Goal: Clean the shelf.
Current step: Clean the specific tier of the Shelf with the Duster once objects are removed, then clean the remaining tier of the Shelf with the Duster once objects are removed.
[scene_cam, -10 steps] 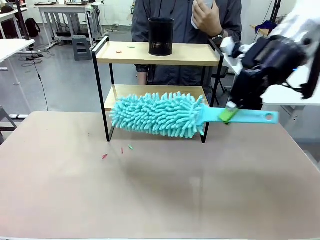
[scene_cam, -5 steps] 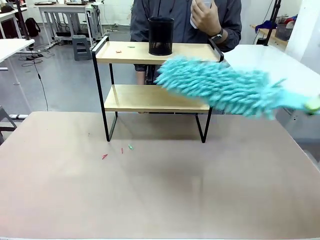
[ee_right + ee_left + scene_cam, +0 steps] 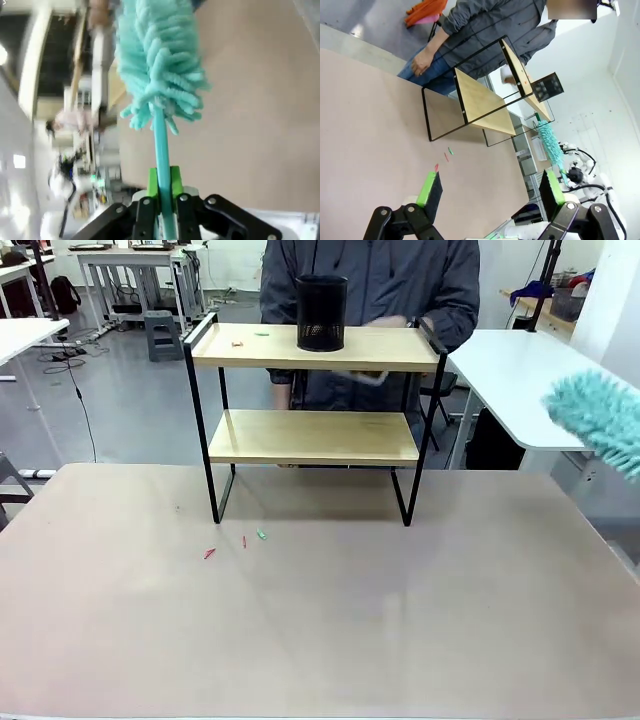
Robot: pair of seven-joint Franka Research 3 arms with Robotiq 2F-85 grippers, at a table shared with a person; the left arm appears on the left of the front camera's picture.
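Note:
The shelf [image 3: 310,436] stands at the far middle of the brown table, two wooden boards in a black frame. A black mesh cup [image 3: 322,312] sits on its top board beside small red and green scraps [image 3: 237,342]. At the picture's right edge, off to the side of the shelf, hangs a teal fluffy duster [image 3: 600,420]. My right gripper [image 3: 161,182] is shut on the duster's teal handle, with the head [image 3: 157,65] beyond it. My left gripper [image 3: 491,189] hovers open over the table, empty, looking toward the shelf [image 3: 480,102] and the distant duster [image 3: 551,142].
Small red and green scraps [image 3: 243,540] lie on the table in front of the shelf's left leg. A person [image 3: 370,280] stands right behind the shelf, one blurred hand [image 3: 365,375] just below the top board. A white side table [image 3: 520,380] is at the right.
The duster swung up from in front of the lower board and away to the right edge. The person's hand dropped from chest height to behind the top board.

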